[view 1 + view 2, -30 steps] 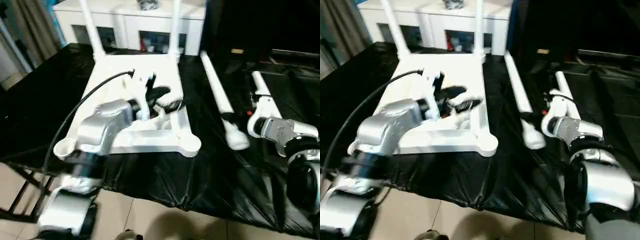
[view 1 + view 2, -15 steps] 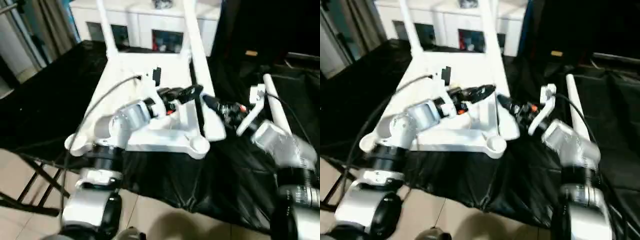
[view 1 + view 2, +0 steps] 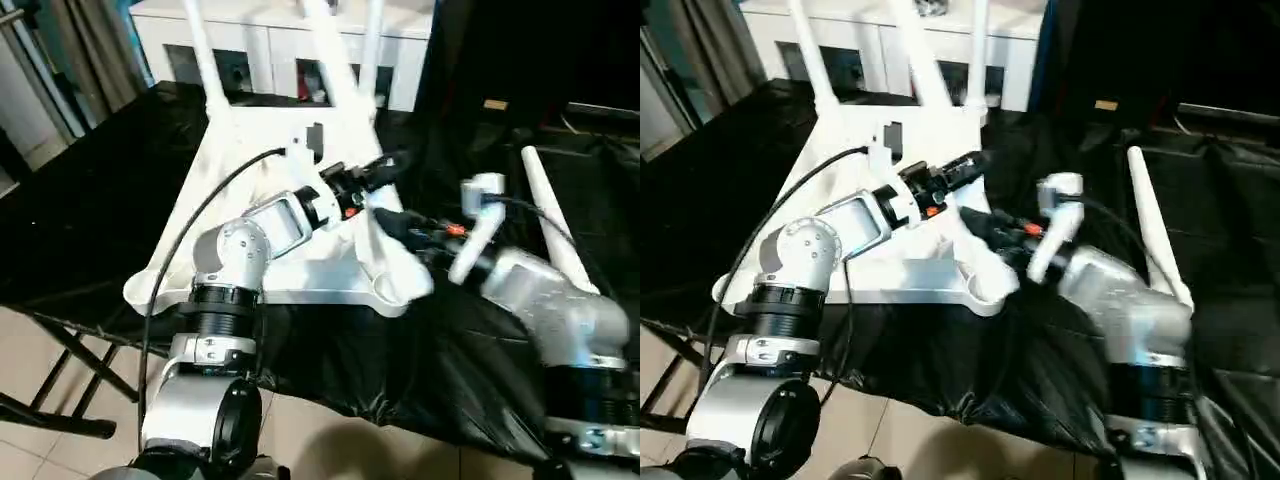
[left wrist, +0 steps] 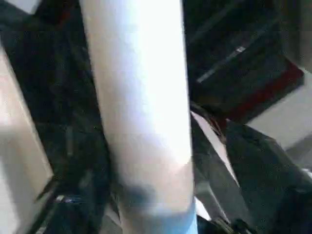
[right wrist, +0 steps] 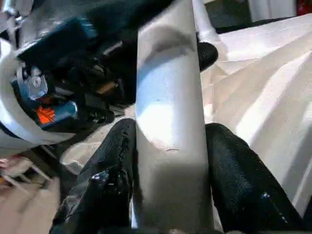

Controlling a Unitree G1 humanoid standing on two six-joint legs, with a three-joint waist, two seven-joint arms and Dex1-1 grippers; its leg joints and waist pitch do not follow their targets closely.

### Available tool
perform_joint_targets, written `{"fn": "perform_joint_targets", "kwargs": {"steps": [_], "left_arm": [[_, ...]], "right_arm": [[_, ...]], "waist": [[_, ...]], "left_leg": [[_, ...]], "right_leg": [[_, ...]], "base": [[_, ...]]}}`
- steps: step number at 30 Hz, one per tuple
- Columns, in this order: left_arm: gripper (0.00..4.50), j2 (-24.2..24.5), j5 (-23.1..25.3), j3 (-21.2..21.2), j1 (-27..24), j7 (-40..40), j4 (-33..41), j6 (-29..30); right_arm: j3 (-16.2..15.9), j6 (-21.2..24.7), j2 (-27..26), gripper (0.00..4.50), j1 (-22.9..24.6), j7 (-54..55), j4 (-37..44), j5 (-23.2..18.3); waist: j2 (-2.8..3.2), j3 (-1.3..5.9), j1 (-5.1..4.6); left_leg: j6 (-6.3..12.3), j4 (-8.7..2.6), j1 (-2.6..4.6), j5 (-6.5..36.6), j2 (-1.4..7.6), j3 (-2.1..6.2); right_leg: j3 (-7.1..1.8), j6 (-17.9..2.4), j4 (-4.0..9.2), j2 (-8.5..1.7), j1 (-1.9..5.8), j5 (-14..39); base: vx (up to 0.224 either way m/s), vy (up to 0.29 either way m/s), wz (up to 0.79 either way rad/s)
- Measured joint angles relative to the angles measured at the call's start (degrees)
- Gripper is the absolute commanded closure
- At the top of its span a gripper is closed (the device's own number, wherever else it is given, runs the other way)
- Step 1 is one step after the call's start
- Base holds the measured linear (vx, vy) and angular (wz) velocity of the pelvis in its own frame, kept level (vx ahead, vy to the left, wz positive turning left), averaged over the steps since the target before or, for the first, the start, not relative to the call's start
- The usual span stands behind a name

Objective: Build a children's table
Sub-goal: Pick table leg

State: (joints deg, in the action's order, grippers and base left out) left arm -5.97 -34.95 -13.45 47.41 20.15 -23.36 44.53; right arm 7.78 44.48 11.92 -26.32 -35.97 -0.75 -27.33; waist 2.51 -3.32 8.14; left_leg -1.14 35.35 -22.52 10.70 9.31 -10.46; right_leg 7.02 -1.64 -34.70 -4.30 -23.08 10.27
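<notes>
The upturned tabletop (image 3: 270, 230) is lying on the black-draped counter (image 3: 90, 210), its near rim close to the counter's front edge, where the cloth is hanging over toward the tiled floor (image 3: 60, 460). Open black cloth is stretching away on both sides. Four legs are counting up: two standing in the far corner sockets (image 3: 200, 60) (image 3: 372, 45), one lying loose on the counter at the right (image 3: 550, 225), and one tilted leg (image 3: 345, 90) above the near right corner. The right tool (image 5: 168, 161) is pinching this tilted leg between both fingers. The left tool (image 3: 385, 168) is reaching beside the same leg; I cannot tell whether it is gripping. A white cabinet (image 3: 270, 40) is standing behind, its top cut off.
</notes>
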Motion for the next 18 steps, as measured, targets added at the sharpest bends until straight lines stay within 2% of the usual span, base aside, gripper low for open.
{"fn": "perform_joint_targets", "kwargs": {"steps": [2, 5, 7, 10, 13, 18], "left_arm": [[1.18, -0.57, 0.75, -0.24, 0.01, -1.84, 0.01, -0.71], [1.21, -0.87, 1.32, -0.22, 0.01, -3.58, 0.07, -1.25], [1.52, -1.31, 1.95, -0.1, 0.01, -5.22, 0.13, -2.13], [1.6, -1.37, 2.61, -0.27, 0.01, -7.85, 0.1, -3.21], [1.99, -1.4, 2.64, -0.49, 0.02, -9.04, 0.09, -4.47], [2.05, -1.48, 2.5, -1.0, 0.06, -9.21, -0.03, -5.45]], "right_arm": [[-1.9, -0.38, -0.53, 2.67, -0.16, 2.67, 1.47, 2.26], [-4.07, -1.51, -0.66, 2.67, -0.18, 5.03, 3.56, 4.51], [-5.55, -2.13, -0.94, 2.67, -0.2, 6.77, 4.58, 5.99], [-7.9, -2.77, -1.5, 2.67, -0.3, 8.73, 5.77, 8.42], [-9.01, -2.92, -1.69, 2.67, -0.31, 9.55, 7.18, 9.66], [-10.05, -3.78, -2.15, 2.67, -0.29, 10.59, 7.3, 10.67]], "waist": [[0.0, 0.0, -0.01], [0.02, -0.01, 0.07], [0.02, -0.01, 0.01], [0.03, 0.0, -0.05], [0.03, 0.0, -0.06], [0.13, 0.01, -0.07]], "left_leg": [[0.0, -0.09, -0.02, 0.0, -0.01, 0.0], [0.0, -0.29, -0.05, 0.0, -0.05, 0.0], [0.0, -0.4, -0.07, 0.0, -0.08, 0.0], [0.01, -0.53, -0.08, 0.0, -0.09, -0.01], [0.15, -0.58, -0.08, -0.07, -0.1, -0.01], [0.05, -0.58, -0.08, -0.01, -0.11, -0.01]], "right_leg": [[0.0, 0.02, 0.1, 0.0, 0.01, -0.01], [0.0, 0.08, 0.32, 0.0, 0.03, -0.07], [0.0, 0.02, 0.44, 0.0, 0.03, -0.13], [0.0, -0.09, 0.55, 0.01, 0.02, -0.21], [0.0, -0.09, 0.59, 0.02, 0.01, -0.21], [0.0, -0.11, 0.61, 0.01, 0.02, -0.23]], "base": [[0.0, 0.0, 0.0], [0.0, 0.0, 0.0], [0.0, 0.0, 0.0], [0.0, 0.0, 0.0], [0.0, 0.0, 0.0], [0.0, 0.0, 0.0]]}}
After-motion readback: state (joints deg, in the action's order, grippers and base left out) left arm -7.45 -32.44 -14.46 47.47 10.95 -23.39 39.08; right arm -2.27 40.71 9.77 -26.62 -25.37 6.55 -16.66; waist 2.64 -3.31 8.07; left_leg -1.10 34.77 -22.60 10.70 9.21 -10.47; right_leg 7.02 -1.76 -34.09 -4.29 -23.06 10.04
